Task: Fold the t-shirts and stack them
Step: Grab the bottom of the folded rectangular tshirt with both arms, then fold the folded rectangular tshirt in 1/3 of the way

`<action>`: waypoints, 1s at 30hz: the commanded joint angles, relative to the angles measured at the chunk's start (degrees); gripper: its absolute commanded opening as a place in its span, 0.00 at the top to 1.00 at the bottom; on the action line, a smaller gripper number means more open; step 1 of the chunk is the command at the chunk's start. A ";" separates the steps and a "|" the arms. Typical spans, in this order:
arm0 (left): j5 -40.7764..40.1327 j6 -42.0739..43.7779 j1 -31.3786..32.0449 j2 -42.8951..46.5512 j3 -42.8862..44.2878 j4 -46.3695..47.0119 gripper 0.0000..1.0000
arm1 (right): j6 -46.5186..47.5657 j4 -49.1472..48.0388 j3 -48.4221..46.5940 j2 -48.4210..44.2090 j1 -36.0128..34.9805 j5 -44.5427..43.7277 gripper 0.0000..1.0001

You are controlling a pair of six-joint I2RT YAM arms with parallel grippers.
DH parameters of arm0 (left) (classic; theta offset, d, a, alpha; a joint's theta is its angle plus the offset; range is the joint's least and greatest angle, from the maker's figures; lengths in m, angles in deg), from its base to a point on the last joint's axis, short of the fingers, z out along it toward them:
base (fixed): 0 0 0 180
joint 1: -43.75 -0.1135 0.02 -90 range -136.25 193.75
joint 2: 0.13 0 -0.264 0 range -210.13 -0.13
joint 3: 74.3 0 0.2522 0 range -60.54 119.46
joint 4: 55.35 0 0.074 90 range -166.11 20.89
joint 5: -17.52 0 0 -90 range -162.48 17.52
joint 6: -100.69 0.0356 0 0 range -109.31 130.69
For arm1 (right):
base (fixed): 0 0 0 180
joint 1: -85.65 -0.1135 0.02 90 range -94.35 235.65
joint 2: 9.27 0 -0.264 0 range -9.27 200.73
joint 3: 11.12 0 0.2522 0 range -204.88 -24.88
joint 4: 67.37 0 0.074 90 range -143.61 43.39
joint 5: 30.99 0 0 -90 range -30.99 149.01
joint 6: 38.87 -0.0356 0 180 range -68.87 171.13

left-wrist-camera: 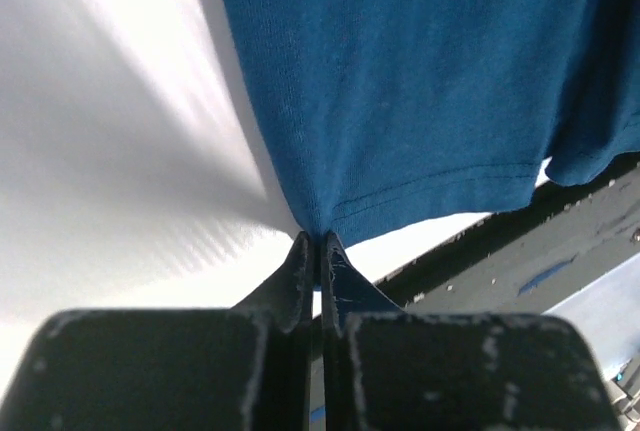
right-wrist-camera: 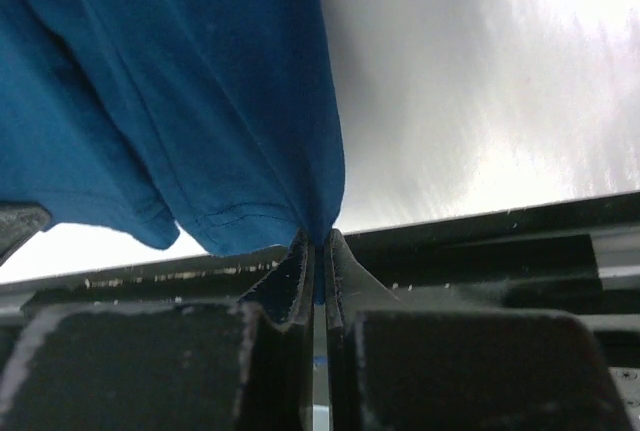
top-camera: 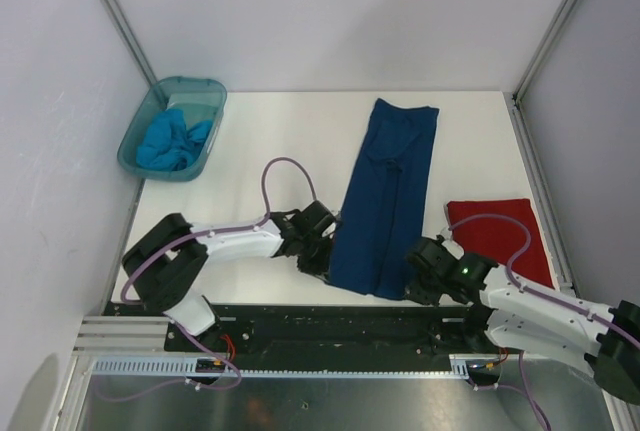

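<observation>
**Navy t-shirt [top-camera: 385, 196] pinched at both near corners**

From above, the navy t-shirt lies as a long, narrow strip down the middle of the white bench [top-camera: 250, 141]. Its far end is near the back edge and its near end reaches the front edge. My left gripper [top-camera: 322, 251] sits at the near left corner and my right gripper [top-camera: 418, 276] at the near right corner. A folded red t-shirt [top-camera: 500, 236] lies flat just to the right of the strip, beside my right arm. A teal basket [top-camera: 190, 81] stands in the far left corner with crumpled blue cloth [top-camera: 172, 141] inside.

In the left wrist view, my left gripper is clamped on the corner of the hem, its fingers pressed together with only fabric between them. The cloth fans out from the pinch.

In the right wrist view, my right gripper is likewise closed tight on the opposite hem corner, and the navy fabric spreads up and to the left.
</observation>
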 commanded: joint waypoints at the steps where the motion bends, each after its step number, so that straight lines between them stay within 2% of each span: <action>1: 1.62 -2.18 0.57 8.69 -3.73 -0.59 1.00 | -5.79 6.05 -2.02 -4.74 -4.70 -0.77 1.00; 5: 1.84 -3.07 0.42 13.67 -2.94 -0.99 1.00 | -5.89 10.89 -7.40 -5.74 -6.71 -3.94 1.00; 9: 1.32 -2.28 -0.85 12.08 2.96 -1.20 1.00 | -1.16 12.59 -12.34 -2.95 -3.79 -6.97 1.00; 12: 1.13 -0.87 -2.98 7.49 9.03 -1.17 1.00 | 6.37 10.37 -14.46 0.00 3.83 -6.09 1.00; 15: 0.47 0.83 -5.01 0.55 16.47 -1.08 1.00 | 14.87 3.61 -16.05 3.25 13.97 -3.64 1.00; 18: 0.47 2.00 -6.84 -6.56 24.49 -1.11 1.00 | 20.83 -2.37 -18.94 9.03 20.72 -2.02 1.00; 25: -0.90 2.05 -11.44 -20.74 39.31 -0.98 1.00 | 28.14 -14.46 -25.95 25.43 29.52 -1.02 1.00; 30: -1.43 1.93 -14.19 -28.17 47.75 -0.85 1.00 | 30.21 -19.24 -30.71 34.69 33.02 -1.01 1.00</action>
